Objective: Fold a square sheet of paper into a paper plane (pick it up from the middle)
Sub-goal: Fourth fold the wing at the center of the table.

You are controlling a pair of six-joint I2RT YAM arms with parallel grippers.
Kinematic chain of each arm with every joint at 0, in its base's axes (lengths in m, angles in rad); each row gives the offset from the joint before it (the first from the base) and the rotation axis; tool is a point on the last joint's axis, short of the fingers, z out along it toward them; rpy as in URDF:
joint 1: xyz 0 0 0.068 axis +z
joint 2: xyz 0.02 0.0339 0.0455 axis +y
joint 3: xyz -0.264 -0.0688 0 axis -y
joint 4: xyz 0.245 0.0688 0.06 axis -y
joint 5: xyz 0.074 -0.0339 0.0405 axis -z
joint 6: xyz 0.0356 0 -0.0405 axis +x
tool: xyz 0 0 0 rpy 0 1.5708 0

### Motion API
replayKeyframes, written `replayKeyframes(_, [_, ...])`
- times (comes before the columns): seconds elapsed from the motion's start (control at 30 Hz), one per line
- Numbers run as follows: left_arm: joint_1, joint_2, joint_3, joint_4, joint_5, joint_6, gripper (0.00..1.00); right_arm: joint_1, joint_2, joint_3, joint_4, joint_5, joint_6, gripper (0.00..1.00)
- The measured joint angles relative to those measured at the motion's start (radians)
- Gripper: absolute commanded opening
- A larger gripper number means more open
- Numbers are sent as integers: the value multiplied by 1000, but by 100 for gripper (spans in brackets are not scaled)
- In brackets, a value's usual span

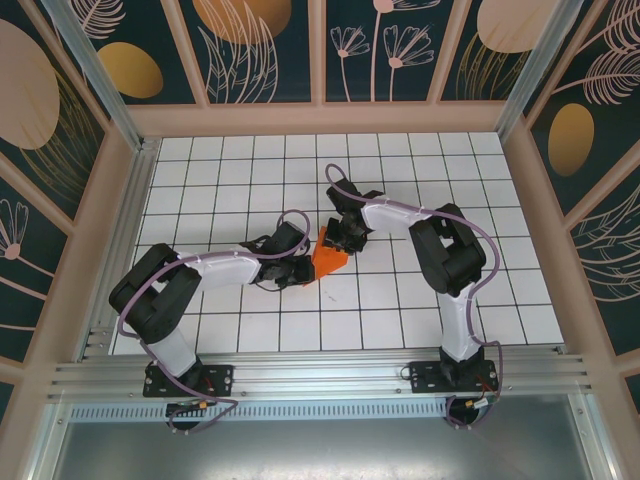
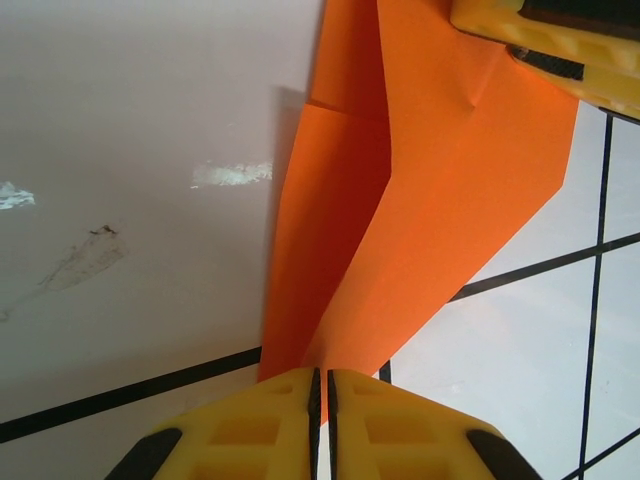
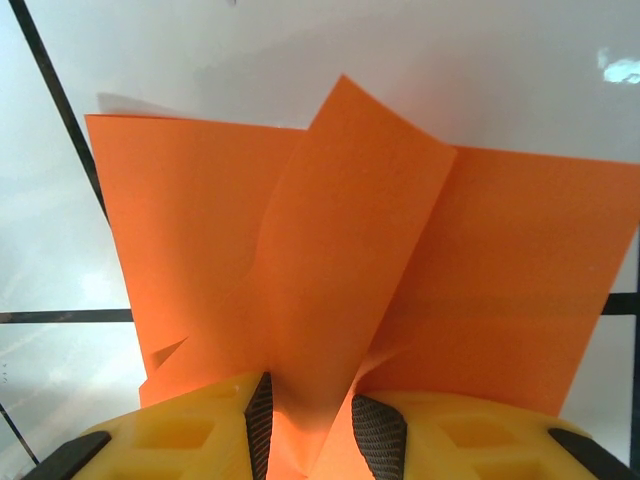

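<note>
The square sheet of paper [image 1: 329,262], bright orange and folded into layered flaps, lies mid-table between both arms. My left gripper [image 1: 304,264] comes in from the left; its yellow fingers are nearly shut just over the sheet's near point [image 2: 322,385], and a long crease in the sheet [image 2: 400,200] runs away from them. My right gripper [image 1: 343,240] reaches from the upper right. Its jaws [image 3: 308,425] stand a little apart with a raised ridge of the sheet [image 3: 340,270] pinched between the pads. One right finger [image 2: 545,40] rests on the sheet's far part.
The white gridded table [image 1: 250,170] is enclosed by a wooden frame [image 1: 320,118] at the back and sides. A metal rail [image 1: 320,375] carries the arm bases along the near edge. Purple cables loop over both arms.
</note>
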Motion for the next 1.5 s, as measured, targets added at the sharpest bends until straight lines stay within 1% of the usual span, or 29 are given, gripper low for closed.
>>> replayKeyframes(0.37, [-3, 19, 1, -4, -15, 8, 13, 0, 0, 0, 0, 3, 11, 37])
replayKeyframes(0.47, [-4, 16, 5, -9, -14, 11, 15, 0, 0, 0, 0, 6, 14, 37])
replayKeyframes(0.67, [-4, -54, 4, 9, 49, -10, 16, 1, 0, 0, 0, 7, 14, 37])
replayKeyframes(0.83, [-4, -56, -7, 38, 77, -21, 16, 1, 0, 0, 0, 7, 14, 37])
replayKeyframes(1.1, [-4, 0, -18, 6, 58, -23, 15, 1, 0, 0, 0, 7, 15, 37])
replayKeyframes(1.33, [-4, 1, -20, -14, 25, -12, 15, 1, 1, 0, 0, 7, 18, 37])
replayKeyframes(1.43, [-5, -4, -24, -8, 26, -12, 16, 1, 1, 0, 0, 7, 18, 36])
replayKeyframes(1.5, [-5, -16, -31, -8, 34, -13, 18, 1, 1, 0, 0, 7, 18, 37])
